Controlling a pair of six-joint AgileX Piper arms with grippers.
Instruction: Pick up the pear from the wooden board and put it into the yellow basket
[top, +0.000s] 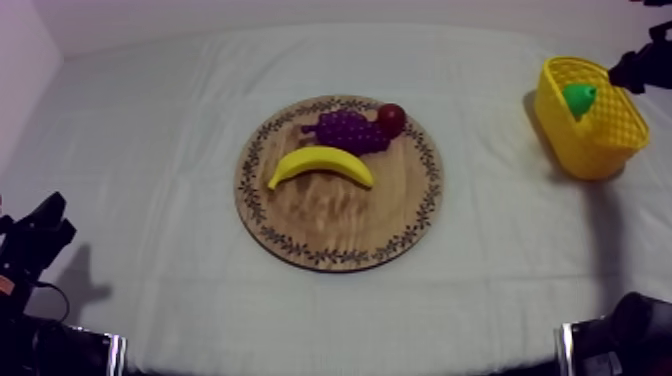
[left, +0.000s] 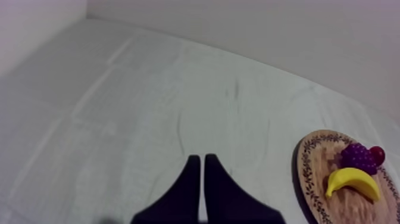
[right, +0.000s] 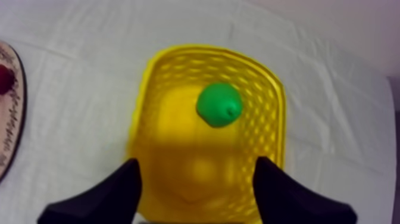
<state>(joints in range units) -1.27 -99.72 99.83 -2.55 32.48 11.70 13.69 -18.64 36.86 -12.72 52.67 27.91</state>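
The green pear (top: 579, 97) lies inside the yellow basket (top: 600, 145) at the table's far right. My right gripper (right: 197, 179) hangs open just above the basket (right: 271, 80), with the pear (right: 219, 104) free beyond its fingers and nothing between them. In the top view that gripper (top: 640, 66) is at the basket's upper right rim. My left gripper (left: 199, 164) is shut on nothing, low at the table's left (top: 42, 230). The round wooden board (top: 340, 220) sits mid-table.
On the board lie a banana (top: 320, 163), a bunch of purple grapes (top: 350, 130) and a small red fruit (top: 391, 118). The left wrist view has the board (left: 315, 164) with the banana (left: 352, 180) off beside the fingers. Bare cloth surrounds the board.
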